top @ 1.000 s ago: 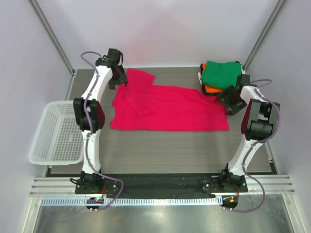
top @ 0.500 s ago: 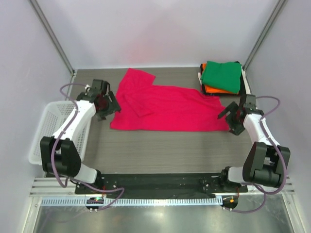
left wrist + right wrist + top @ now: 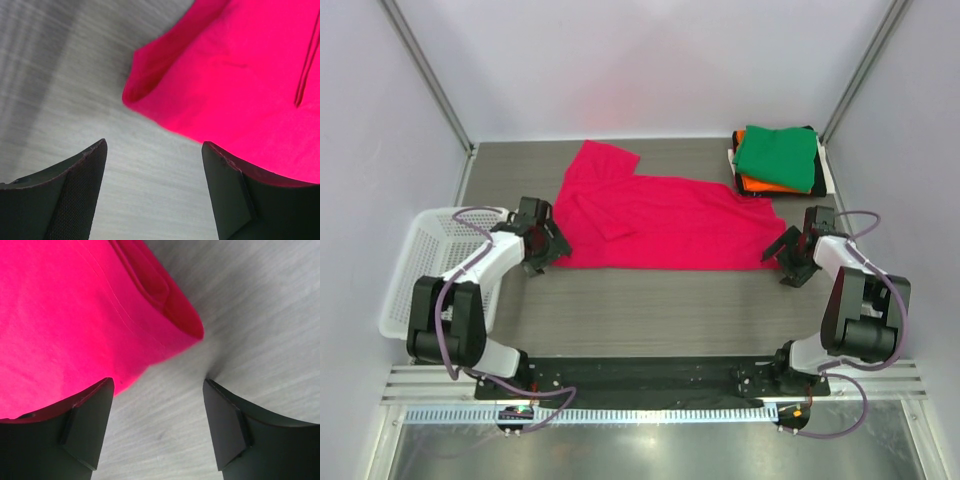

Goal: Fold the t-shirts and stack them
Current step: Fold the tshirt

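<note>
Partly folded on the tabletop (image 3: 670, 305): one pink-red t-shirt (image 3: 660, 220), long axis left to right, upper part angled far-left. Far right, one folded stack (image 3: 752, 186), green t-shirt (image 3: 777, 158) topmost, orange t-shirt (image 3: 762, 184) beneath; at left, one white mesh basket (image 3: 430, 270). Left hand (image 3: 154, 145) and right hand (image 3: 157, 382), both spread wide and empty, at its near-left and near-right corners.

Pink-red t-shirt (image 3: 665, 220) lies partly folded; folded green-topped stack (image 3: 777, 160) beyond.
</note>
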Robot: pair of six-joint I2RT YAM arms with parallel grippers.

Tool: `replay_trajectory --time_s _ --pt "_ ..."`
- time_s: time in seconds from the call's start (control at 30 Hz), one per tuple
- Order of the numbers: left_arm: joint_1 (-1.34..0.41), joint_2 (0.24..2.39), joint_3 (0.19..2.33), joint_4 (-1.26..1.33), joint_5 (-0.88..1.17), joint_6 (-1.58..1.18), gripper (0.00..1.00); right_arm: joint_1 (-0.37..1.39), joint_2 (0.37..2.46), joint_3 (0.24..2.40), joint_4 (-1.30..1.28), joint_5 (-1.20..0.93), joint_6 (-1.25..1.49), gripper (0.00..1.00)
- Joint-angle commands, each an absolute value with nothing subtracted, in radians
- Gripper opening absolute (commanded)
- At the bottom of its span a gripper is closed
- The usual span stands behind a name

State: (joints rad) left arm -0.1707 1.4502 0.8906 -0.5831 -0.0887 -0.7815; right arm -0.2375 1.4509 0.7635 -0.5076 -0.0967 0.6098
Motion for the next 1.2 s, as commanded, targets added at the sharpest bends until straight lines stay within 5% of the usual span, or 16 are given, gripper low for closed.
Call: replay_trajectory --time_s 0.0,0.1,0.23,0.37,0.4,0.53,0.8,1.17 --pt "-0.172 1.476 0.873 -0.439 -0.136 -0.818 0.77 -0.236 1.492 0.804 -0.437 -0.083 0.591 0.75" --pt "-0.172 1.508 0.873 -0.402 -0.17 -0.828 0.72 -0.236 1.515 0.815 -0.426 -0.075 0.589 0.65" --pt "-0.172 1.549 0.89 -0.364 -0.195 -0.831 0.52 -0.236 1.546 0.834 -0.417 -0.057 0.589 0.49" --pt "-0.17 1.604 0.937 -0.341 -0.18 -0.825 0.16 -0.236 1.563 0.856 -0.414 -0.044 0.588 0.35" --pt "-0.172 1.623 0.946 -0.339 -0.173 -0.818 0.01 -0.238 1.568 0.862 -0.419 -0.043 0.588 0.24" --pt "-0.17 1.585 1.006 -0.429 -0.175 -0.808 0.0 -0.236 1.58 0.923 -0.469 -0.061 0.591 0.01" --pt "-0.172 1.33 1.026 -0.676 -0.222 -0.813 0.0 -0.239 1.422 1.009 -0.655 0.032 0.56 0.01" --pt "-0.172 0.853 0.786 -0.94 -0.186 -0.96 0.01 -0.342 1.174 0.729 -0.689 -0.15 0.643 0.01"
